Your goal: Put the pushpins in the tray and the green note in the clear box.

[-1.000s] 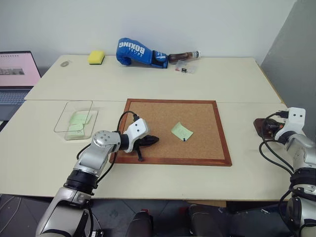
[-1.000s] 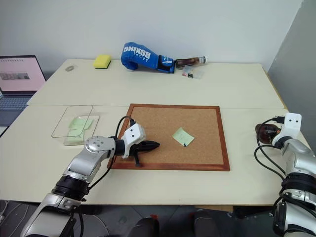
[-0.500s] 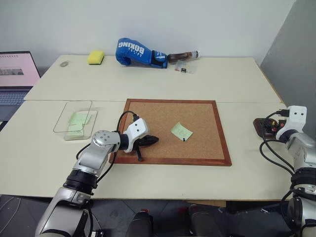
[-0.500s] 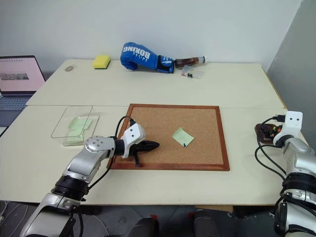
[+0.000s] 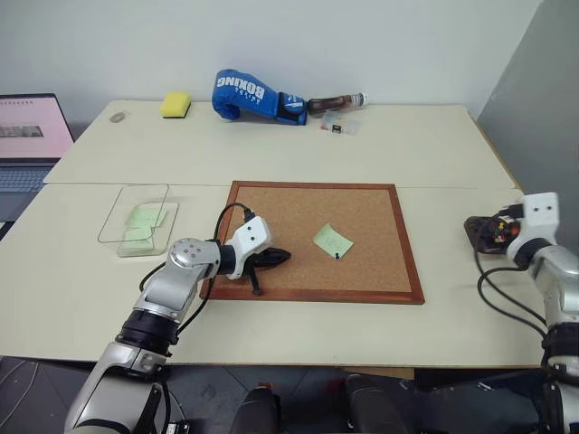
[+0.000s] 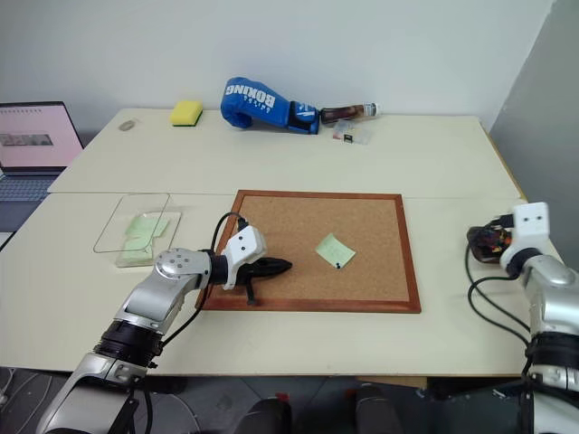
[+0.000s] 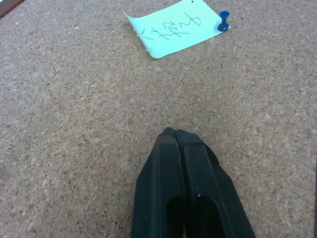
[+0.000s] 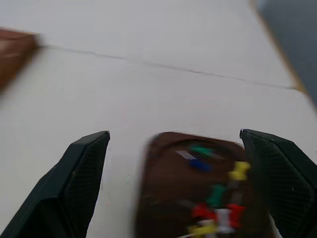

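A: Start big. What's on the counter [image 5: 271, 145]?

B: The corkboard [image 5: 323, 239] sits in the middle, with the clear box [image 5: 140, 220] off its left side, some pale green slips already lying inside. One green note [image 5: 332, 240] is still on the cork, a blue-headed pushpin [image 7: 223, 22] stuck through its corner.

A: And the arms?

B: The left claw [image 5: 277, 258] rests on the cork just short of that note, clenched on nothing. The right claw [image 8: 178, 183] has just sprung wide open and drawn back a little from the tray [image 6: 487, 240] at the far right edge.

A: So a pin went in?

B: Probably; the blurred wrist view shows green, red and yellow pins in the dish. The last pin and note remain.
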Available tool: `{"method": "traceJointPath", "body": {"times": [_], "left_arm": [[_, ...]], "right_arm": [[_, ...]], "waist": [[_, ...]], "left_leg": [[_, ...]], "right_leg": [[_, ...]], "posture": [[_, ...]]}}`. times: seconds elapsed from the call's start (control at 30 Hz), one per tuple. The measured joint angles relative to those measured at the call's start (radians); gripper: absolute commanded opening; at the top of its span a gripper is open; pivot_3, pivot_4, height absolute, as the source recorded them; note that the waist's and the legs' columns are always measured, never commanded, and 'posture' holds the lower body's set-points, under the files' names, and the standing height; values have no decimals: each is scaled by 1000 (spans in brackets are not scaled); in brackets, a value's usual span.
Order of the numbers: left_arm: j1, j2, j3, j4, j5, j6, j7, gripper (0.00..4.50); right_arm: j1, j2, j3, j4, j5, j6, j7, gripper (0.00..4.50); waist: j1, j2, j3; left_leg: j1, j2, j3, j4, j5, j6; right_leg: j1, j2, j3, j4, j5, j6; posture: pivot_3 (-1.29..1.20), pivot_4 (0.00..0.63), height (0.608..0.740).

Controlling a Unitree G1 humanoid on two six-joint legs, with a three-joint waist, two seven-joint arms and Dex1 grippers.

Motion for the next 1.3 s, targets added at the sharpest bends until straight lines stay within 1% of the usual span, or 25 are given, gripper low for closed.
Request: {"method": "traceJointPath", "body": {"times": [0.1,0.17,0.23,0.33,0.43,0.57,0.63,0.83,0.87,0.9,0.97,1.0,1.03,1.07,1.13,1.2,1.23,1.3], "left_arm": [[-1,0,-1,1,0,0,-3,0],[-3,0,-1,3,0,0,-5,0],[-7,0,1,10,0,1,-7,0],[-11,-3,0,11,0,3,-9,0],[-11,-4,0,10,0,3,-10,0],[-11,-8,0,10,0,3,-9,0],[-10,-7,1,6,0,6,-9,0],[12,0,5,-29,0,19,-2,0],[16,3,5,-35,0,20,1,0],[19,6,5,-41,0,22,3,0],[24,10,6,-50,0,26,6,0],[26,10,6,-54,0,28,10,0],[28,10,6,-56,0,28,12,0],[29,10,6,-58,0,29,14,0],[30,10,6,-59,0,31,15,0],[31,10,6,-61,0,32,15,0],[31,10,6,-63,0,34,16,0],[30,10,6,-64,0,38,15,0]], "right_arm": [[64,1,81,-216,64,66,84,4472],[78,5,130,-307,77,88,112,4472],[77,23,193,-365,71,93,120,4472],[61,86,310,-398,60,94,130,4472],[21,143,372,-393,43,90,130,4472],[-36,209,474,-326,-14,31,138,4472],[-59,243,499,-256,-38,5,137,4472],[-96,282,517,-113,-93,-78,140,4472],[-98,283,517,-90,-96,-88,141,4107],[-100,284,517,-69,-102,-98,140,3971],[-111,286,516,-36,-117,-125,140,3430],[-116,286,515,-25,-120,-134,141,3269],[-117,286,514,-22,-123,-139,143,2964],[-117,288,514,-19,-124,-141,147,2765],[-117,288,513,-19,-125,-144,153,2510],[-117,287,512,-19,-128,-145,157,2046],[-117,287,511,-19,-128,-145,158,1906],[-115,285,506,-19,-129,-145,159,1474]], "waist": [[0,-1,0],[0,-1,0],[0,-1,0],[2,-1,0],[2,-2,1],[6,-2,1],[6,-2,1],[3,-2,1],[2,-2,1],[1,-2,1],[-1,-2,1],[-1,-2,1],[-1,-2,1],[-1,-2,1],[-1,-2,1],[-1,-2,1],[-1,-2,1],[-1,-2,1]], "left_leg": [[0,0,0,0,0,0],[0,0,0,0,0,0],[0,1,0,0,0,0],[0,1,0,0,0,0],[-1,0,0,0,0,0],[-1,0,-1,0,0,0],[-1,0,0,0,0,0],[0,0,0,-1,0,0],[0,0,0,-2,0,0],[0,0,0,-3,0,0],[1,0,0,-4,0,0],[1,0,0,-4,0,0],[1,1,-1,-4,0,0],[1,1,-1,-4,0,0],[1,1,0,-4,0,0],[1,1,0,-4,0,0],[1,1,0,-4,0,0],[1,1,0,-4,0,0]], "right_leg": [[0,0,0,0,0,0],[0,0,0,-1,0,0],[0,0,-1,-1,-1,0],[-1,0,-1,-1,-1,0],[-1,-1,-1,-1,-1,0],[-1,0,-2,-1,-1,0],[-1,0,-1,-1,-1,0],[-1,0,-1,-1,-1,0],[-1,0,-1,-1,-1,0],[-1,0,-1,-1,-1,0],[-1,0,-1,-1,-1,0],[-1,0,-1,0,-1,0],[-1,0,-1,0,-1,0],[-1,0,-1,0,-1,0],[-1,0,-1,0,-1,0],[-1,0,-1,0,-1,0],[-1,0,-1,0,-1,0],[-1,0,-1,0,-1,0]], "posture": [[0,150,740],[0,150,740],[0,150,740],[0,150,740],[0,150,740],[0,150,740],[0,150,740],[0,150,740],[0,150,740],[0,150,740],[0,150,740],[0,150,740],[0,150,740],[0,150,740],[0,150,740],[0,150,740],[0,150,740],[0,150,740]]}}
